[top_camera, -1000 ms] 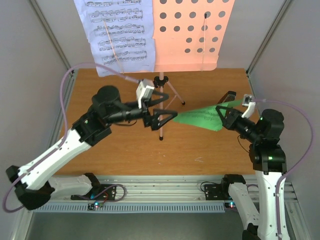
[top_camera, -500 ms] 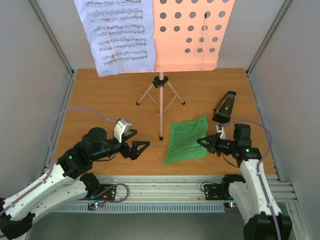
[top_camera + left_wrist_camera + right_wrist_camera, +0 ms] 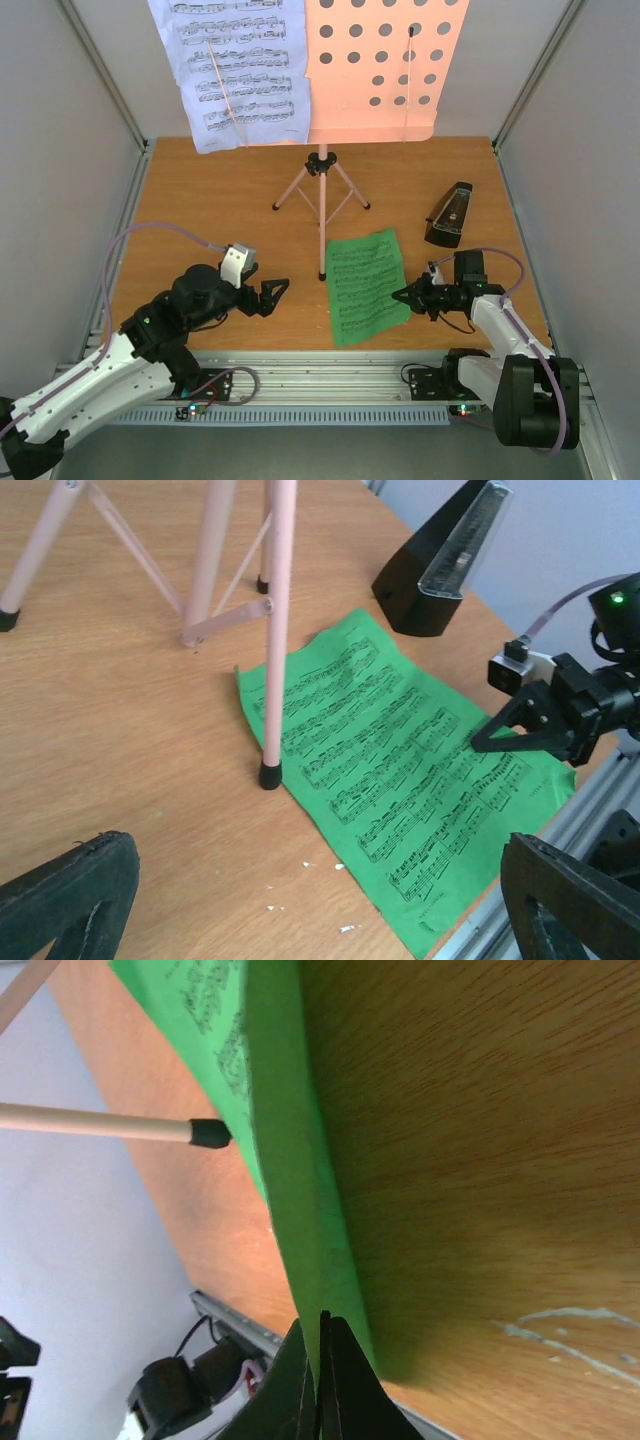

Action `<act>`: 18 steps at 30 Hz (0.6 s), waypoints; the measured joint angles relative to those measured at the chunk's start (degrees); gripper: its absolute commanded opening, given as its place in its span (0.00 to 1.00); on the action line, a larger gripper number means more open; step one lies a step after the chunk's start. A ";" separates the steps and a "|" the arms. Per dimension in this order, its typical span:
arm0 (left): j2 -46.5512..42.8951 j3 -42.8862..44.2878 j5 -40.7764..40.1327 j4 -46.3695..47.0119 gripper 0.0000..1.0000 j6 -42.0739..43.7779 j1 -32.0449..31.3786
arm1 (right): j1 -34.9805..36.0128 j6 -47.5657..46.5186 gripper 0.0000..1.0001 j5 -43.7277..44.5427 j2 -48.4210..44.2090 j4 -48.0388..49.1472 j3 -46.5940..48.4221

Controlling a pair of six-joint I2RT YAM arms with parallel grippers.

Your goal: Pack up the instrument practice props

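The pink music stand [image 3: 385, 60] stands at the back, with a white sheet of music [image 3: 240, 70] on the left of its desk. Its tripod legs [image 3: 320, 190] rest mid-table; they show in the left wrist view [image 3: 275, 630]. The green sheet [image 3: 365, 285] lies on the table in front of the tripod. My right gripper [image 3: 400, 296] is shut on its right edge, low over the table, as the right wrist view shows [image 3: 322, 1350]. My left gripper [image 3: 275, 293] is open and empty, left of the green sheet [image 3: 400, 760]. The black metronome [image 3: 448, 215] stands at the right.
The table's near edge with an aluminium rail [image 3: 330, 365] runs just below the green sheet's near corner. White walls close in the left, right and back sides. Small white specks [image 3: 320, 865] lie on the wood near the left gripper.
Both arms have come down from near the stand toward the near edge. The right gripper has brought the green sheet down onto the table. The left gripper has drawn back to the front left.
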 measured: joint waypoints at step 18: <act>-6.34 -0.87 -9.51 -3.23 0.99 -0.52 2.75 | 0.00 -3.37 0.96 19.87 -12.68 -10.34 5.18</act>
